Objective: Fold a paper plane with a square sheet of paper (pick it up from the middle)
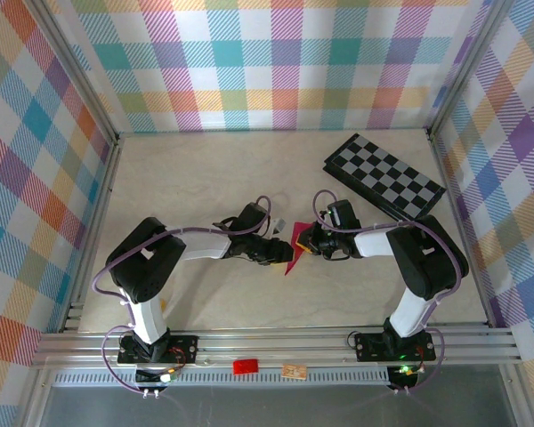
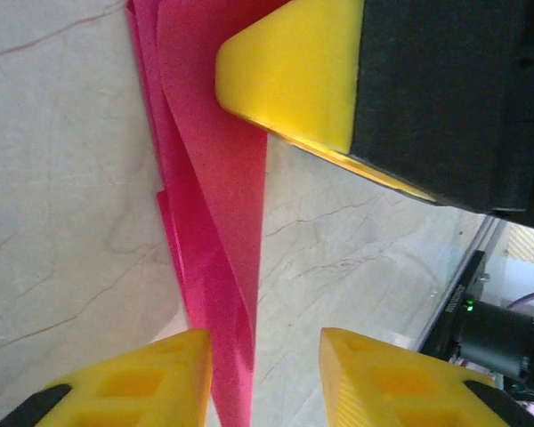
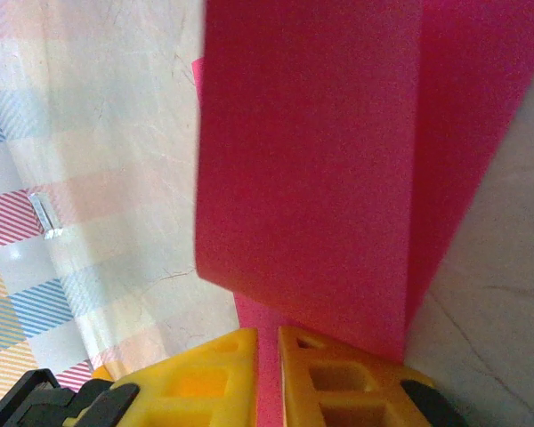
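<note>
One paper plane [image 1: 292,258], half-folded, between two grippers. Right gripper [image 3: 267,345] slightly open over it. Left gripper [image 2: 262,360] jaws apart, paper tip against one finger. One checkerboard [image 1: 387,173] beyond right gripper, well apart.

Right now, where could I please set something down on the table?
Free: the far-left table from the left wall to the checkerboard, and the near strip between the arm bases. Crowded: the centre, where left gripper and right gripper meet at the pink paper.
</note>
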`<action>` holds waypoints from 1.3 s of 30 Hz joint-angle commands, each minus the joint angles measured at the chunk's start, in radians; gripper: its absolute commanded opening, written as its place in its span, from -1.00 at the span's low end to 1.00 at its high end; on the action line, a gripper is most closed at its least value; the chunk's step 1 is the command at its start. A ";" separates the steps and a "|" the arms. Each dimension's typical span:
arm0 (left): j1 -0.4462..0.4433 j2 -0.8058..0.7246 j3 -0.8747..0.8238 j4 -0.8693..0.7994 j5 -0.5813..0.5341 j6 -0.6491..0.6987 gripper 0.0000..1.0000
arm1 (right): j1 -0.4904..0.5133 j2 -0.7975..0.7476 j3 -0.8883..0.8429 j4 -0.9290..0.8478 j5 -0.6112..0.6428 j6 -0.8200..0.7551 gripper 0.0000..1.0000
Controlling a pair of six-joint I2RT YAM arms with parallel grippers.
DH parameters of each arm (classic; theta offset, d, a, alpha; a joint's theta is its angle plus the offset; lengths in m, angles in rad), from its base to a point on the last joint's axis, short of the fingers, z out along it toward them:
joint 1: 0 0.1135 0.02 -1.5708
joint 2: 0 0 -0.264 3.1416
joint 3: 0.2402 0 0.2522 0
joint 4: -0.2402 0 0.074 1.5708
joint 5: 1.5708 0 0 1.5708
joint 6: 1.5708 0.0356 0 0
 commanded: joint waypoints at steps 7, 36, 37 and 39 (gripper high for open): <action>0.007 0.036 0.013 0.043 0.053 -0.024 -0.32 | -0.003 0.022 -0.003 -0.071 0.008 -0.013 -0.67; 0.018 0.121 -0.080 0.140 0.205 0.040 -0.92 | -0.003 0.048 0.001 -0.084 0.017 -0.016 -0.67; 0.018 0.124 -0.081 0.133 0.206 0.049 -0.88 | -0.002 0.048 0.004 -0.087 0.016 -0.018 -0.67; 0.019 0.120 -0.077 0.109 0.199 0.065 -0.80 | -0.003 0.045 0.005 -0.093 0.019 -0.019 -0.67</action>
